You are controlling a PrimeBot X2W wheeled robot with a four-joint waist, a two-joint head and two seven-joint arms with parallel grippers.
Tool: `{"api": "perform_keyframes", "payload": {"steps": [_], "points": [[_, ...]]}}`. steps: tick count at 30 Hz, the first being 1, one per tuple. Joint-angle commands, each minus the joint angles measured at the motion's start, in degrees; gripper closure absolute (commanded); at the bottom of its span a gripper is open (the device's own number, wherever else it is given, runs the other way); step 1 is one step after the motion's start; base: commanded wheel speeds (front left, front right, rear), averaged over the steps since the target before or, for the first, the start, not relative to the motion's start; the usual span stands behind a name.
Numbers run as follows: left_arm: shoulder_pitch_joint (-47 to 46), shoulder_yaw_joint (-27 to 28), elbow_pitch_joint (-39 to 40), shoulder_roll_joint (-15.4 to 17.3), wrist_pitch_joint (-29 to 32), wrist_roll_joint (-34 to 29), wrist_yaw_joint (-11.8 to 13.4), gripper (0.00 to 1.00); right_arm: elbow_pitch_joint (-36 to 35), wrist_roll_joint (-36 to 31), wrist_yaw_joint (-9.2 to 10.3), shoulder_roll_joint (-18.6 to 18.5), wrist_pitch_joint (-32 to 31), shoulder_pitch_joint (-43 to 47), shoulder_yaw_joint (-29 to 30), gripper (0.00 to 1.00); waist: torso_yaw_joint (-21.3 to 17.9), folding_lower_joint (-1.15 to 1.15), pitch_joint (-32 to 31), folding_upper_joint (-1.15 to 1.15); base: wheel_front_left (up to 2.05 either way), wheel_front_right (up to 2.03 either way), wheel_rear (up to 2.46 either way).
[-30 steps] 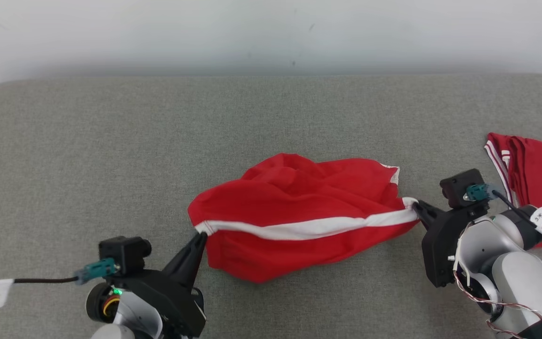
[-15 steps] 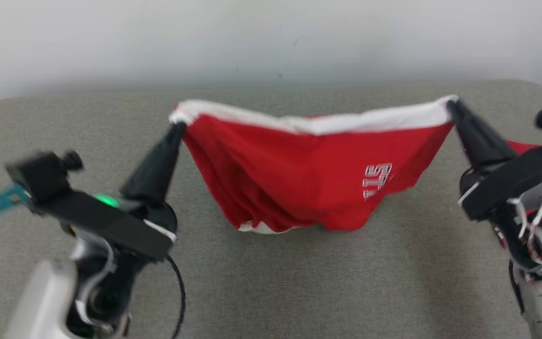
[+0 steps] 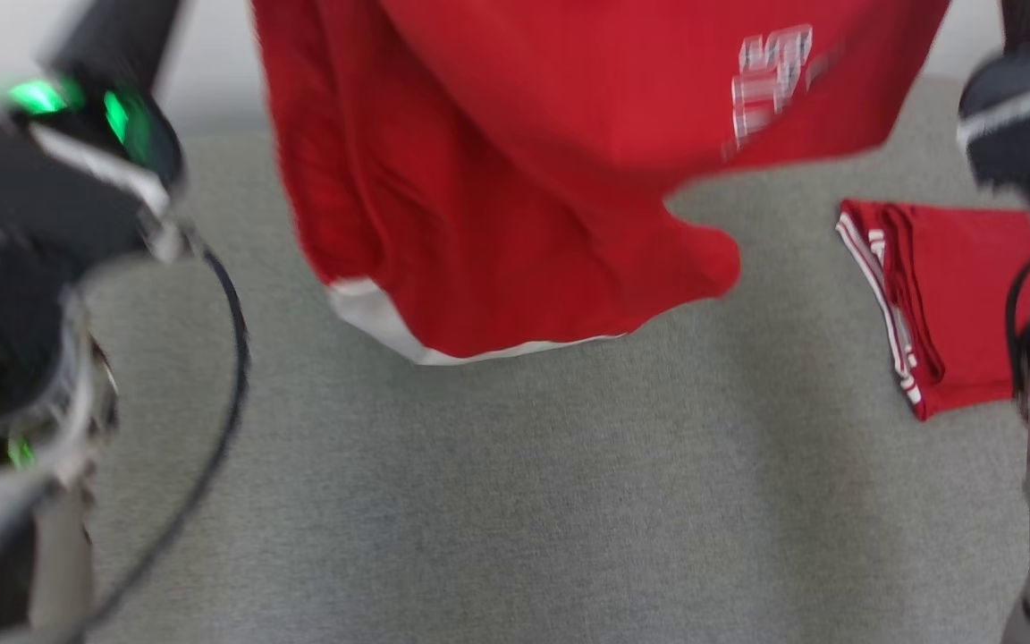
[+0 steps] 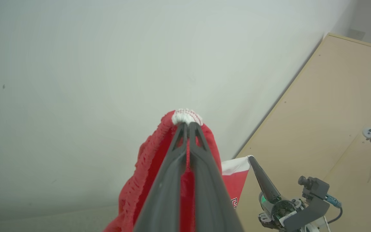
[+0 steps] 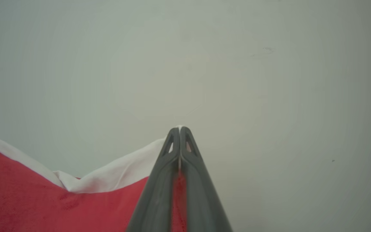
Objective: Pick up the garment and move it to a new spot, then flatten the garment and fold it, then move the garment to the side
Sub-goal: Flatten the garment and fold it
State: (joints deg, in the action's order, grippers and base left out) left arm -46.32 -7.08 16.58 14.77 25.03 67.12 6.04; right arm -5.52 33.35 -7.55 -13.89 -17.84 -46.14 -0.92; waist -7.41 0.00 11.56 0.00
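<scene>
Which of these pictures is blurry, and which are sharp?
Head view: smeared, likely motion blur; the hanging red garment and its lettering are soft, the folded garment less so. Left wrist view: crisp on the left tool pinching the waistband. Right wrist view: crisp right tool, flat even light, slightly darker corners.

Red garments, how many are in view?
2. The hanging garment is pinched aloft by the left gripper and right gripper. The folded garment lies on the grey surface, right side. More may be hidden.
</scene>
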Motion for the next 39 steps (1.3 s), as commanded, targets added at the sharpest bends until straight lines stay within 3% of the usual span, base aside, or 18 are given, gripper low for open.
{"api": "perform_keyframes", "payload": {"steps": [1,3,7,13,14,18,21,26,31,39], "points": [[-4.5,1.2,-2.1,-0.2,-1.1,-0.9,1.0,1.0,2.4,-1.6,0.11,0.6,1.2,-4.5,-0.5,1.0,-2.4,0.0,8.5,0.0,0.0,0.0,0.0],[-9.1,1.7,-5.5,0.2,-2.3,-3.2,1.8,1.0,6.3,-3.6,0.11,1.1,2.5,-9.3,-1.5,1.0,-3.2,0.0,12.3,0.0,0.0,0.0,0.0],[-17.0,0.8,-15.7,2.5,-6.0,-9.4,0.5,1.0,17.8,-7.6,0.11,3.6,6.8,-19.1,-3.2,1.0,-4.9,0.0,17.6,0.0,0.0,0.0,0.0],[-29.1,1.1,-27.6,2.9,-17.4,-16.3,-4.4,1.0,31.7,-13.3,0.11,6.8,19.1,-33.7,0.8,1.0,-5.5,0.0,21.8,0.0,0.0,0.0,0.0],[-29.1,1.1,-27.6,2.9,-17.4,-16.3,-4.4,1.0,31.7,-13.3,0.11,6.8,19.1,-33.7,0.8,1.0,-5.5,0.0,21.8,0.0,0.0,0.0,0.0],[-36.2,1.7,-29.8,-0.1,-24.5,-15.3,-8.8,1.0,35.8,-16.3,0.11,6.7,26.0,-40.4,3.0,1.0,-4.5,0.0,22.4,0.0,0.0,0.0,0.0],[-38.1,1.1,-30.6,-1.0,-26.3,-14.7,-11.1,1.0,37.7,-18.2,0.11,5.0,26.8,-42.3,1.7,1.0,-3.5,0.0,22.9,0.0,0.0,0.0,0.0],[-31.4,-3.4,-32.5,1.3,-25.1,-15.5,-13.2,1.0,40.8,-17.3,0.11,2.6,22.6,-37.9,-6.1,1.0,-2.4,0.0,24.8,0.0,0.0,0.0,0.0],[-16.5,-9.1,-36.7,4.3,-29.5,-15.5,-13.7,1.0,40.7,-11.5,0.11,-0.5,19.7,-27.9,-16.7,1.0,-1.7,0.0,23.7,0.0,0.0,0.0,0.0],[5.8,-13.5,-40.3,2.8,-35.8,-4.0,-13.4,1.0,34.3,-2.0,0.11,-7.8,14.4,-12.3,-25.4,1.0,0.4,0.0,13.7,0.0,0.0,0.0,0.0]]}}
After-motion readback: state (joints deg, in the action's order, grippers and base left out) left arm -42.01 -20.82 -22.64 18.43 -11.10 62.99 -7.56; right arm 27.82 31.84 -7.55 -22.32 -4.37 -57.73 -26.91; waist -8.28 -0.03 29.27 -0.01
